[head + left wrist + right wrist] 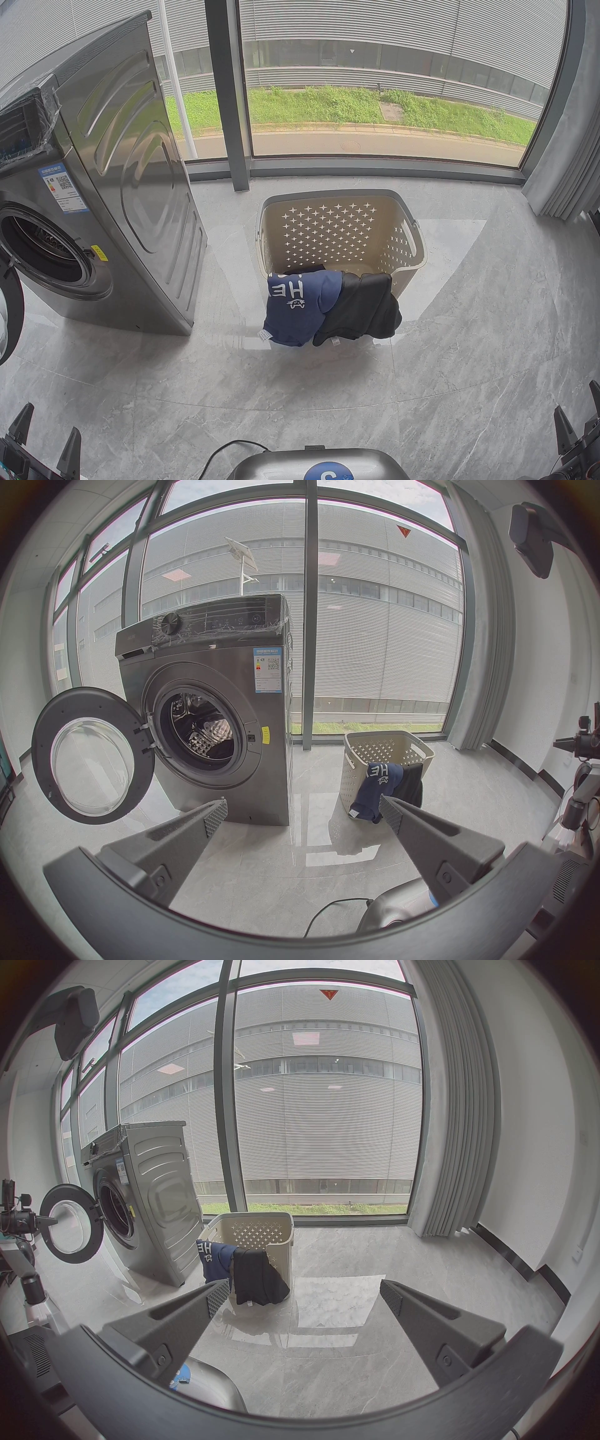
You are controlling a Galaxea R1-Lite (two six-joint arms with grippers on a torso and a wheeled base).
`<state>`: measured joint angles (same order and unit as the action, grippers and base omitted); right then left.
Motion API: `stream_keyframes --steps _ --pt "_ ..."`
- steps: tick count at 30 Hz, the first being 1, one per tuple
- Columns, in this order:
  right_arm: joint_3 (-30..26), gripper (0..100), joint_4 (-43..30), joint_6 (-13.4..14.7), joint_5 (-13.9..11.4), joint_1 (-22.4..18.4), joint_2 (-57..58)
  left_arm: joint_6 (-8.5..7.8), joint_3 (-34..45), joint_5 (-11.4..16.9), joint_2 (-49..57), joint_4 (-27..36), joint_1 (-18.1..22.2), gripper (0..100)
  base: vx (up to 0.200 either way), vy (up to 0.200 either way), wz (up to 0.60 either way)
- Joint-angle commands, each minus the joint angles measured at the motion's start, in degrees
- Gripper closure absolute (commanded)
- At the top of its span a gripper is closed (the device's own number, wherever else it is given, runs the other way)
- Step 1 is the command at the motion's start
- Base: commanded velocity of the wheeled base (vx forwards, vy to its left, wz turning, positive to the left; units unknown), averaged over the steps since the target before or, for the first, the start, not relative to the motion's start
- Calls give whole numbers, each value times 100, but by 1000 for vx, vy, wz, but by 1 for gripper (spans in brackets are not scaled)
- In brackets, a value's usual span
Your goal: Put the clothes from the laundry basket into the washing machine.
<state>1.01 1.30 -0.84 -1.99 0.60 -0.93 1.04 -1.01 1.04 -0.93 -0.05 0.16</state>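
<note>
A cream laundry basket (340,234) stands on the floor ahead of me, near the window. A blue garment (299,306) and a black garment (361,306) hang over its near rim. To the left stands the grey washing machine (134,181), its round door (90,755) swung open and the drum (199,730) exposed. My left gripper (45,437) is open at the lower left, well short of the basket. My right gripper (578,412) is open at the lower right, also far from the clothes. The basket (253,1241) and machine (147,1194) appear beyond the right gripper (300,1294).
A window wall with a dark pillar (228,94) runs behind the basket. A grey curtain (572,156) hangs at the far right. A black cable (228,453) lies on the bare grey tiled floor (475,325) around the basket.
</note>
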Motion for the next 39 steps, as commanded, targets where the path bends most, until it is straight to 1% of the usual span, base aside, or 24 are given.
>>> stream_keyframes --steps 1,4,16,22,27,29,30,32,33,34,36,37,38,39 --pt "-101 0 1 5 -3 2 93 2 84 2 66 -4 2 0 200 0 0" --pt "-101 0 1 5 -3 2 93 2 84 2 75 -4 2 0 200 0 0" --pt "-101 0 10 5 41 2 93 -7 84 -7 75 5 2 0 0 0 0" --pt "-101 0 1 23 41 2 93 -7 84 -7 75 -4 2 0 0 -200 0" --pt "-101 0 1 93 120 2 93 -16 84 -7 75 -4 2 0 0 0 0" --pt "-101 0 63 75 84 -7 93 -16 84 -7 75 -4 2 0 0 0 0" --pt "75 0 124 102 76 2 84 -16 84 -7 75 -4 2 0 0 0 0" --pt "743 0 107 242 93 46 -118 -16 84 -7 75 -4 2 0 0 0 0" --pt "743 0 107 242 93 46 -118 -16 84 -7 75 -4 2 0 0 0 0" --pt "1305 0 80 260 49 46 -742 -33 84 -7 75 -4 2 0 0 0 0" --pt "1463 0 107 251 -56 46 -1349 -51 84 2 66 -4 2 0 0 0 0" --pt "1463 0 107 251 -56 46 -1349 -51 84 2 66 -4 2 0 0 0 0" --pt "1569 0 239 295 -311 55 -2272 -42 84 2 75 -4 2 0 0 0 0" --pt "1657 0 344 321 -434 55 -2755 -42 84 2 75 -4 2 0 0 0 0"
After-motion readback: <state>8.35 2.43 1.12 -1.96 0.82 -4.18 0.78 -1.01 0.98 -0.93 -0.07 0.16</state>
